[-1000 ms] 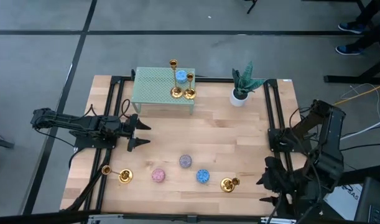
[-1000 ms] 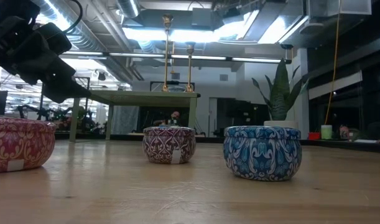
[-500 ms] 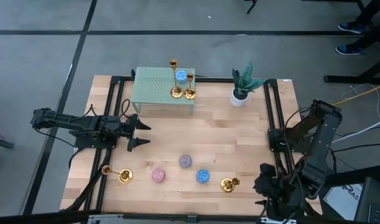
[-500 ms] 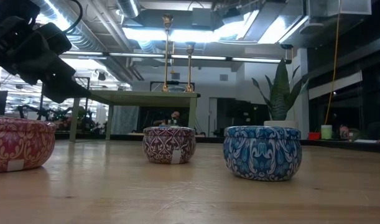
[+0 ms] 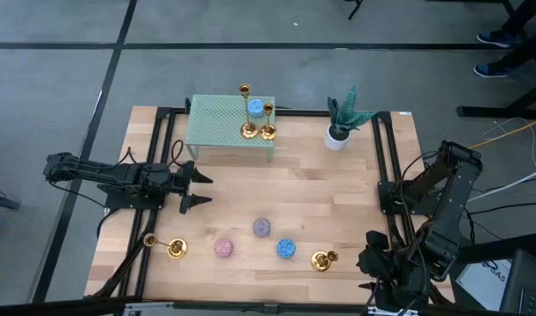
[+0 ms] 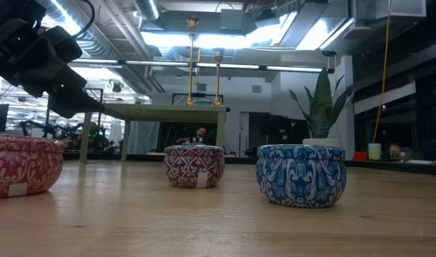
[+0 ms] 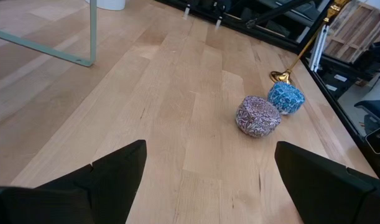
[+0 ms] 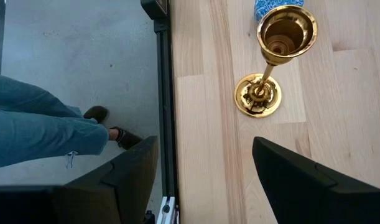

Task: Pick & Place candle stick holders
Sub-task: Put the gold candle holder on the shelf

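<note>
Right claw [image 5: 379,268] dropped toward surface [image 5: 338,211] edge, open near standing candlestick [image 5: 324,259]; left claw [image 5: 194,186] unmoved, open.

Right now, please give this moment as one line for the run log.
left gripper: open, empty, left of table middle | right gripper: open, above front-right candlestick | shelf: two candlesticks | fourth: standing front-left

The middle of the bench [image 5: 320,189] is bare wood, open to passage. Toward the near edge three candles [image 5: 261,227] and two candlesticks [image 5: 324,260] form a loose row with gaps between. At the far edge a green stand [image 5: 224,132] carrying two candlesticks [image 5: 256,130], and a potted plant [image 5: 340,123], block the way.
</note>
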Available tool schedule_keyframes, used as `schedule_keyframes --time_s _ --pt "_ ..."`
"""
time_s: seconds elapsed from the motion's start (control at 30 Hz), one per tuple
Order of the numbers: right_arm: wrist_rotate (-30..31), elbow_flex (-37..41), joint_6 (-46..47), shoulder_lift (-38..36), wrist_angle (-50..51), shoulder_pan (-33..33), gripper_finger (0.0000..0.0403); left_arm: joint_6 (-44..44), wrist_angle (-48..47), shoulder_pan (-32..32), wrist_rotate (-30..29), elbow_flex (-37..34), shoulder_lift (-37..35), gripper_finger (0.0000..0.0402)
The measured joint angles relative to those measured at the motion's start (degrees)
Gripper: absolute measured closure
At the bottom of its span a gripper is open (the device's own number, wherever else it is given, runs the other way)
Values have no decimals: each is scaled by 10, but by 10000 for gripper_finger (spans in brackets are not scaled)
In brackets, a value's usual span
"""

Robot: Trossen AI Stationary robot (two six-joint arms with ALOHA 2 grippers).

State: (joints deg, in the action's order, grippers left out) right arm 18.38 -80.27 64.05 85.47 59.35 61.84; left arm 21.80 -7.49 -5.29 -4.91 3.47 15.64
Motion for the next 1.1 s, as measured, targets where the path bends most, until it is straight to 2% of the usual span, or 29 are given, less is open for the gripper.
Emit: schedule_keyframes --time_s 0.4,0.6,0.93,1.1 --pt "2 0 -13 0 0 -13 137 0 0 0 0 0 0 48" --pt "72 0 -14 7 0 -30 137 0 0 0 0 0 0 48" --pt "78 0 -15 72 4 -63 137 0 0 0 0 0 0 48" --pt "125 0 -1 102 -4 -66 137 0 0 0 0 0 0 49"
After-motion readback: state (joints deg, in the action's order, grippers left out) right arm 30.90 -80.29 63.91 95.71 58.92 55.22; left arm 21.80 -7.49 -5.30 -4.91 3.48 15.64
